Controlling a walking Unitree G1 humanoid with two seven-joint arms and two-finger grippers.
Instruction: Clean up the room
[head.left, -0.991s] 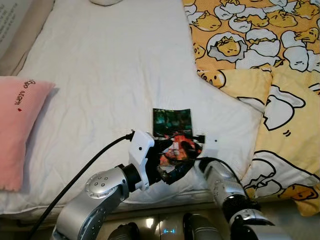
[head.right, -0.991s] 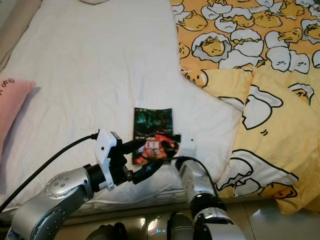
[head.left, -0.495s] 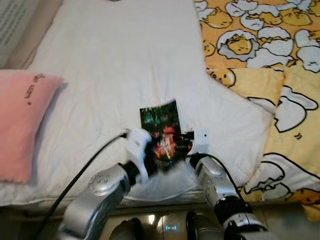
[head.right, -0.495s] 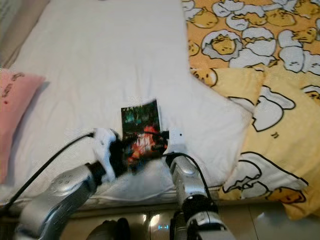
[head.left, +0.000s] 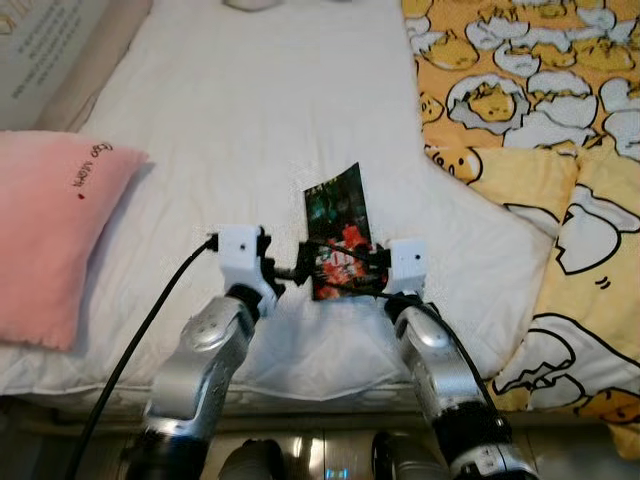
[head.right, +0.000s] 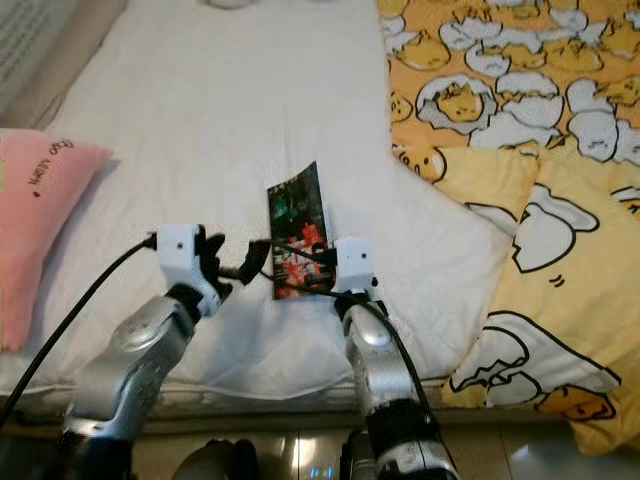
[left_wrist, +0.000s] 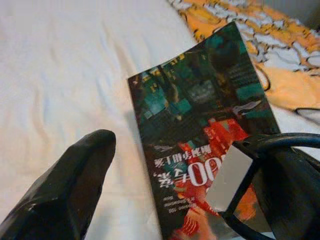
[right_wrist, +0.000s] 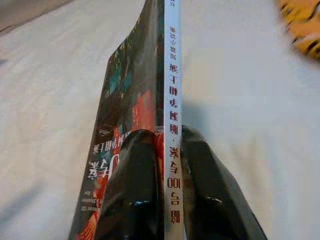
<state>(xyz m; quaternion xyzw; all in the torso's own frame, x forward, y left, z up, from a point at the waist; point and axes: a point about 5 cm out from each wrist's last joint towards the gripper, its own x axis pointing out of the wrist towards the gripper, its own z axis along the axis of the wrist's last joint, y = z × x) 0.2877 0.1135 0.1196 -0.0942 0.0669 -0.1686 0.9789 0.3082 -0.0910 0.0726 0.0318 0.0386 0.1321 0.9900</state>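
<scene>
The book (head.left: 337, 232) was raised from lying flat on the white bed (head.left: 250, 120) to being held tilted above it, its cover turned toward the robot's left. The right gripper (right_wrist: 167, 192) was found clamped across the spine, one finger on each side. The left gripper (head.left: 290, 272) was drawn back from the cover to just beside the book, its jaws apart. The left forearm was swung from a crosswise pose to pointing forward. The camera was shifted, so the pink pillow (head.left: 50, 235) was seen more fully.
</scene>
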